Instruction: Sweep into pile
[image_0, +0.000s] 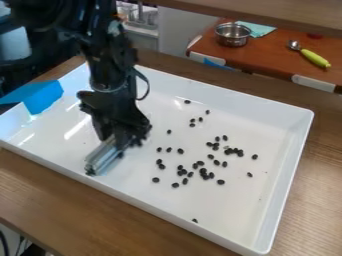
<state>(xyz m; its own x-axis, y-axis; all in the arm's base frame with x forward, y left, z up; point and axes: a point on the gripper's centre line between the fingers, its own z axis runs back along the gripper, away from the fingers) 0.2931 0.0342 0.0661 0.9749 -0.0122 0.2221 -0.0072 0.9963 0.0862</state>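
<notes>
Gripper (104, 159) low over white tray (280, 187), black beans (203, 171) scattered nearby, jaws holding a silver metal bar

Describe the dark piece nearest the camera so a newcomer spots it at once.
Find the big white tray on the wooden counter. Look along its near wall, this side of the scattered pieces. The dark piece there lies alone, apart from the others.

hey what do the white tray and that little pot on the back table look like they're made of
Tray: likely plastic, smooth and glossy, judging by bright reflections on its floor; enamel is possible. Pot: probably polished stainless steel, from its silvery, shiny sides.
</notes>
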